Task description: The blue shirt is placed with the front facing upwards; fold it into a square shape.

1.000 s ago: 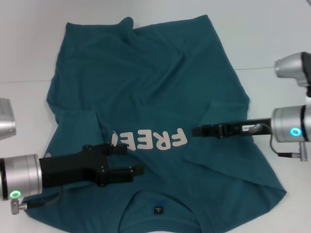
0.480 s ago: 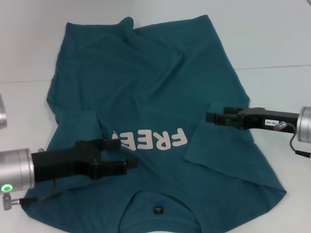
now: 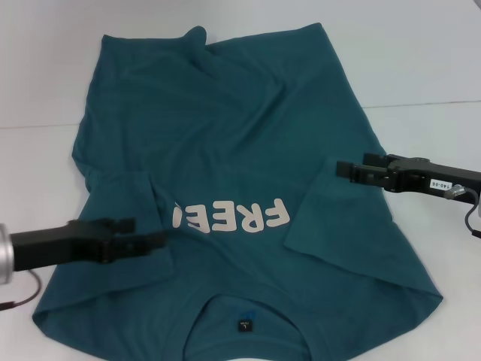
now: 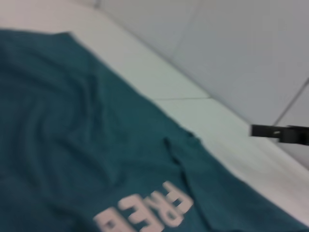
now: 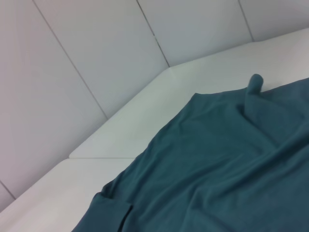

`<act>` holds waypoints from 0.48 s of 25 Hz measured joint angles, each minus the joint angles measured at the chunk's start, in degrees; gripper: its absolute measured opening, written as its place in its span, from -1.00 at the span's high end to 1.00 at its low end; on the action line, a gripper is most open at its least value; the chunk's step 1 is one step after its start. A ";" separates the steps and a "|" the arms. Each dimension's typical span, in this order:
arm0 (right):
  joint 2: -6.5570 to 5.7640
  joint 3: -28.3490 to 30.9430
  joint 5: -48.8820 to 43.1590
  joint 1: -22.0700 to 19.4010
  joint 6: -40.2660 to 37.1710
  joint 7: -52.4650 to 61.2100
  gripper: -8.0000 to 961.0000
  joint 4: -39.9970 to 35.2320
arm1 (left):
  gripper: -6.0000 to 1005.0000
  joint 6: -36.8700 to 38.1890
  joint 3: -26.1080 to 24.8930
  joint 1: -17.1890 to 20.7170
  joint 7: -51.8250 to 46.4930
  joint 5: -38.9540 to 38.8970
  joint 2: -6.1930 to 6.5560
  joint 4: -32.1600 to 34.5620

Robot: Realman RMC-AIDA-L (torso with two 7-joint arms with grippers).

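White table (image 3: pixel 421 68), pale panelled wall (image 5: pixel 96 58)

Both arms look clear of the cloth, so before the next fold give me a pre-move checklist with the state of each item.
1. Blue shirt lies front up, "FREE" lettering showing: ok.
2. Both sleeves folded in over the body: ok.
3. Left hand free of fabric: appears ok, hovering over the left folded sleeve; open.
4. Right hand free of fabric: ok, at the right folded sleeve's outer edge, holding nothing.
5. Cloth flat: not ok, wrinkles across the upper body and a raised fold near the middle of the hem.
6. Collar with neck label in view: ok.
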 joint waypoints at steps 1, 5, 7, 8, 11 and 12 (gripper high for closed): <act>0.04 0.00 0.00 0.01 -0.21 -0.12 -0.90 -0.06 | -0.78 0.00 -0.60 0.01 -0.98 1.04 0.10 0.20; -0.04 0.31 0.12 0.19 -0.98 -0.58 -0.90 -0.09 | -0.77 0.69 -4.14 0.27 -4.47 5.05 0.63 0.74; -0.11 0.40 0.15 0.29 -1.02 -0.60 -0.90 -0.09 | -0.77 1.32 -6.18 0.91 -6.08 6.96 0.83 1.42; -0.11 0.44 0.15 0.36 -1.03 -0.60 -0.90 -0.09 | -0.77 1.32 -6.18 0.91 -6.08 6.96 0.83 1.42; -0.12 0.24 0.11 0.70 -0.95 -0.53 -0.90 0.07 | -0.77 1.65 -7.41 1.66 -8.43 9.40 0.88 2.65; -0.15 0.11 -0.04 0.82 -0.82 -0.42 -0.90 0.19 | -0.77 1.75 -7.78 1.79 -9.04 10.13 0.93 2.83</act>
